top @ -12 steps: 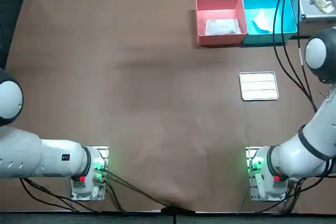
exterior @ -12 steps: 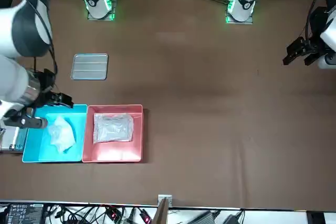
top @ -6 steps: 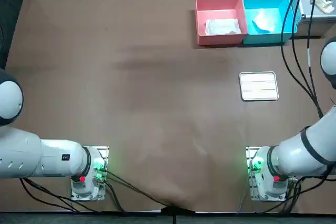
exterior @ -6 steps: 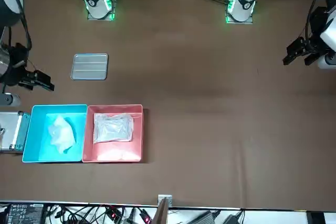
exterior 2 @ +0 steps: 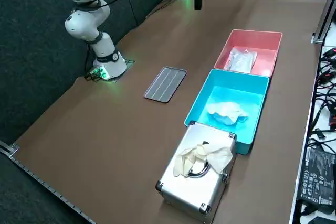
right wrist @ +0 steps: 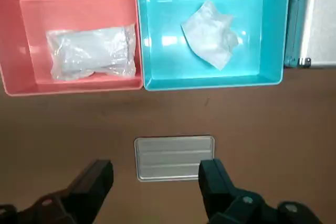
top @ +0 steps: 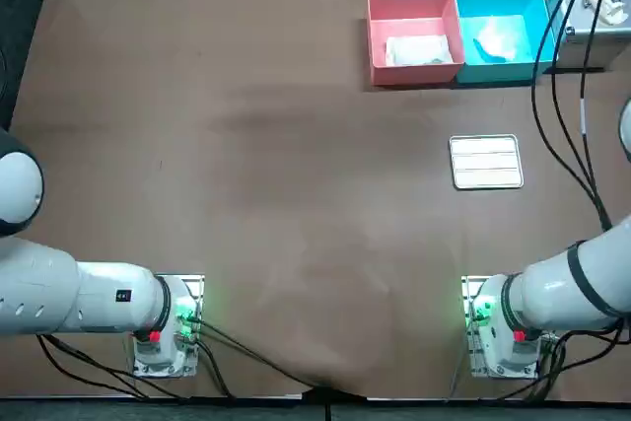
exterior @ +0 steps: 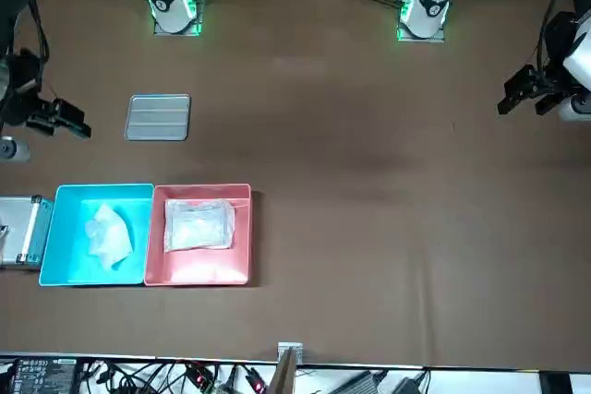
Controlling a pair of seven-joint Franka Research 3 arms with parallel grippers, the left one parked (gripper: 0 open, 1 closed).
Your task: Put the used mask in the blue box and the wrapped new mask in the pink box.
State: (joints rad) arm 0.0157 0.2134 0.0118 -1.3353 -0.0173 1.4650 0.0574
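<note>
Crumpled used mask (right wrist: 210,32) sits in the blue box (right wrist: 210,83), and the wrapped mask (right wrist: 90,52) lies in the pink box (right wrist: 68,85) touching it. The right claw (right wrist: 156,171) hangs wide open and empty above the desk (right wrist: 262,129), over a small grey ribbed plate (right wrist: 173,156) near the boxes.

We can read no word, number or brand anywhere. The closest thing is a white printed label on the black unit (exterior 2: 316,174) lying past the desk's (exterior 2: 94,129) far edge on the right, its lines too small for us to make out. A small dark badge (top: 122,295) on the parked left arm (top: 59,298) is equally illegible. The right hand (right wrist: 156,169), fingers spread above the desk near the ribbed plate (right wrist: 175,157), shows us no lettering.
</note>
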